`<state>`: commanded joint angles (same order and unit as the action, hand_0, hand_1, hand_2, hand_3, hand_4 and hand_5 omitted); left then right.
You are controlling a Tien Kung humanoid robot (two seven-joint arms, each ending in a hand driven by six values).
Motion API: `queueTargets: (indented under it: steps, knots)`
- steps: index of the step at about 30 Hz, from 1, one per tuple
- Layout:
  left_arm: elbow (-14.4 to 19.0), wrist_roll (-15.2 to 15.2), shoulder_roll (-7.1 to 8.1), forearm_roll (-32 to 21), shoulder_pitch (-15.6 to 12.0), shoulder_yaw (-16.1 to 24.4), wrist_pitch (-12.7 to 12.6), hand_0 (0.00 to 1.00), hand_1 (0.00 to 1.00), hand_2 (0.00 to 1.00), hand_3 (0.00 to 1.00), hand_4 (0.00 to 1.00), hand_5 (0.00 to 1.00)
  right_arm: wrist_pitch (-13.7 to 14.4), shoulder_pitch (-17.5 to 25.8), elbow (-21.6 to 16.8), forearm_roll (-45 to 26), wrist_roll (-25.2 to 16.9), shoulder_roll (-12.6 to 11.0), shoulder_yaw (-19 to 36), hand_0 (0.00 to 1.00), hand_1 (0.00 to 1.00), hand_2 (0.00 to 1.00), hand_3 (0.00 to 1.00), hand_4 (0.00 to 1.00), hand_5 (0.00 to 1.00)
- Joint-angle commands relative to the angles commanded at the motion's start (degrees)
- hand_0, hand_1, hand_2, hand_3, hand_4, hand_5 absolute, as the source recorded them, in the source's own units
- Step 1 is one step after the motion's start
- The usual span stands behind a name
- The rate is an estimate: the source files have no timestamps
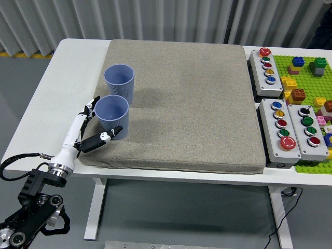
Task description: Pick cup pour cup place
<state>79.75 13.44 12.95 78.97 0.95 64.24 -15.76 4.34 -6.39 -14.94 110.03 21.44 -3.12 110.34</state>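
1. The robot's left hand (88,129) reaches in from the lower left corner, its fingers spread wide around the near cup (112,116) without clearly gripping it.
2. The thumb (104,138) points toward the base of that cup from the front, tip at or just beside the wall; contact cannot be confirmed.
3. The other fingers (88,107) fan out at the cup's left side, near its rim.
4. Both cups are blue, ribbed and upright on the left part of a grey foam mat (197,104) that covers much of the white table (57,88).
5. The far cup (120,83) stands just behind the near cup, the two almost touching; whether they touch cannot be told.
6. Both cups open upward; no contents can be made out inside either one.
7. The arm's white forearm and metal wrist (58,166) cross the table's near left edge, with a black cable looping beside them.
8. On the right side of the table, three grey button boxes (282,127) carry coloured push buttons, one box behind the other two.
9. Right of the boxes, a green building-brick baseplate (306,78) holds scattered coloured blocks.
10. Grey pleated curtains (155,18) hang behind the table.
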Motion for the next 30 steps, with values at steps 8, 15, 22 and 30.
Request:
queueTargets:
  steps: [8,15,22,30]
  knots:
    - [-0.5,-0.2,-0.27,0.4,0.6,-0.2,0.1,0.95,0.931,0.998,0.998,0.998,0.445,-0.1,0.1,0.0,0.5,0.1,0.1,0.3,0.648,0.636,0.551,0.589,0.002,0.054]
    - [-1.3,-0.2,-0.25,1.0,1.5,-0.7,0.2,0.936,0.911,0.998,0.998,0.998,0.443,-0.1,0.1,0.0,0.2,0.1,0.1,0.2,0.647,0.636,0.551,0.589,0.002,0.057]
    - [-1.9,-0.3,-0.48,2.1,2.7,-0.7,0.7,0.917,0.895,0.998,0.998,0.998,0.446,0.0,0.0,0.0,0.4,0.0,0.1,0.3,0.647,0.636,0.551,0.588,0.002,0.058]
    - [-2.4,-0.5,-0.43,2.3,3.5,-1.2,1.0,0.916,0.892,0.998,0.998,0.998,0.444,0.0,-0.2,0.0,0.0,0.0,0.0,0.2,0.647,0.636,0.551,0.588,0.002,0.059]
